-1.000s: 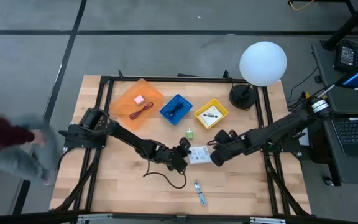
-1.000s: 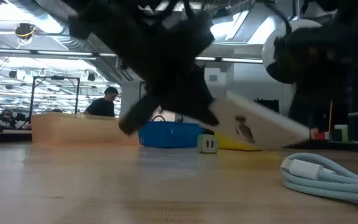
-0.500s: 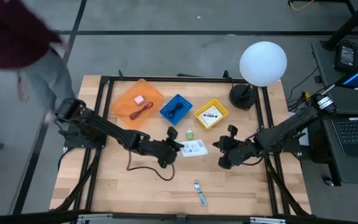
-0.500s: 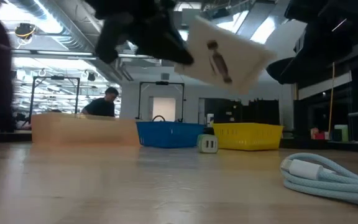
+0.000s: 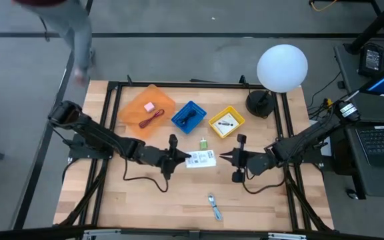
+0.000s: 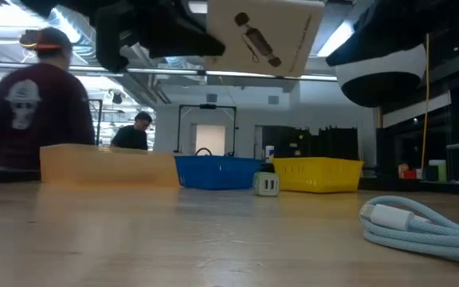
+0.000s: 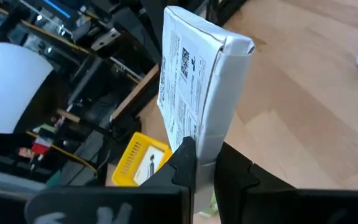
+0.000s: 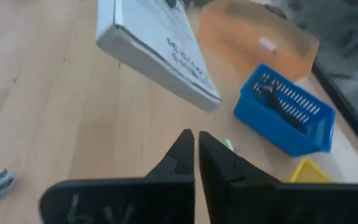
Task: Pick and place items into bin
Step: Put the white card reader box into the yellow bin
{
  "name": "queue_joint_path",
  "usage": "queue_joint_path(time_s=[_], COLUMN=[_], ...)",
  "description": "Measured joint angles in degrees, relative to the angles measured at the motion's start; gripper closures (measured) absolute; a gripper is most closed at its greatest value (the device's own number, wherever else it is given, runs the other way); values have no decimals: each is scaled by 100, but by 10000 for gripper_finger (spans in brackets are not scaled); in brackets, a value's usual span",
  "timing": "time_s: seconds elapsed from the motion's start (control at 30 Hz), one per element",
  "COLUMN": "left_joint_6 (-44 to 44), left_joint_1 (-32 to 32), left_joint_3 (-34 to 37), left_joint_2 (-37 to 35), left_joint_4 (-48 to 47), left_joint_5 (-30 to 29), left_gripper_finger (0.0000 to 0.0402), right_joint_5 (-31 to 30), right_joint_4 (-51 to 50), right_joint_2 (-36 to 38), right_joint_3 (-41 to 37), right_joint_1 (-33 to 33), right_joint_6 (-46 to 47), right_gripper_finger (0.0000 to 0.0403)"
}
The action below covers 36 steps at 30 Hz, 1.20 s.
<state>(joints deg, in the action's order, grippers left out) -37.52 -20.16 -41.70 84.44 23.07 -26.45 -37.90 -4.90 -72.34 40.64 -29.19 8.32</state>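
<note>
My left gripper [image 5: 183, 159] is shut on the white printed packet [image 5: 201, 159] and holds it in the air over the table's middle; the low view shows the packet [image 6: 265, 36] high up. My right gripper [image 5: 224, 158] hovers shut and holding nothing, just to the right of the packet [image 8: 154, 43]. The tiny green piece [image 5: 204, 143] stands on the table behind the packet. A pale blue coiled cable lies near the front edge. The orange bin [image 5: 149, 107] holds a pink block and a red cord; the blue bin [image 5: 189, 117] holds a black cable. My left gripper pinches the packet's near end [image 7: 205, 142] between its two fingers, one on each broad face. The fingers come almost level from the table's left. The packet sticks out beyond them toward the right, tilted and lifted clear of the table.
A yellow bin [image 5: 226, 122] with a small dark item stands right of the blue one. A lamp with a white globe [image 5: 282, 67] is at the far right. The pale coiled cable [image 6: 421, 227] lies close to the low camera. A person [image 6: 38, 104] walks beyond the table's far left.
My left gripper has risen and drawn toward the table's left, carrying the packet from low above the wood to well clear of it and rolling it more upright. My right gripper has backed off to the right of the packet, risen and rolled.
</note>
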Motion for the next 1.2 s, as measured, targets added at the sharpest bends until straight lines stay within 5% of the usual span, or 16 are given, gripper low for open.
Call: queue_joint_path(time_s=[0.17,0.5,0.77,1.2], left_joint_6=[-222,-103,-60,-116], left_joint_1=[0,254,557,645], left_joint_3=[455,573,573,571], left_joint_2=[-191,-223,-222,-214], left_joint_4=[729,639,358,319], left_joint_5=[53,-251,-261,-298], left_gripper_finger=[375,375,375,375], right_joint_5=[3,2,-118,-194], right_joint_4=[210,961,382,-1630], right_joint_2=[0,-93,-696,-1958], right_joint_3=[0,22,930,2626], right_joint_1=[2,129,452,745], right_joint_6=[-256,-1241,-1935,-1762], right_gripper_finger=[356,261,258,259])
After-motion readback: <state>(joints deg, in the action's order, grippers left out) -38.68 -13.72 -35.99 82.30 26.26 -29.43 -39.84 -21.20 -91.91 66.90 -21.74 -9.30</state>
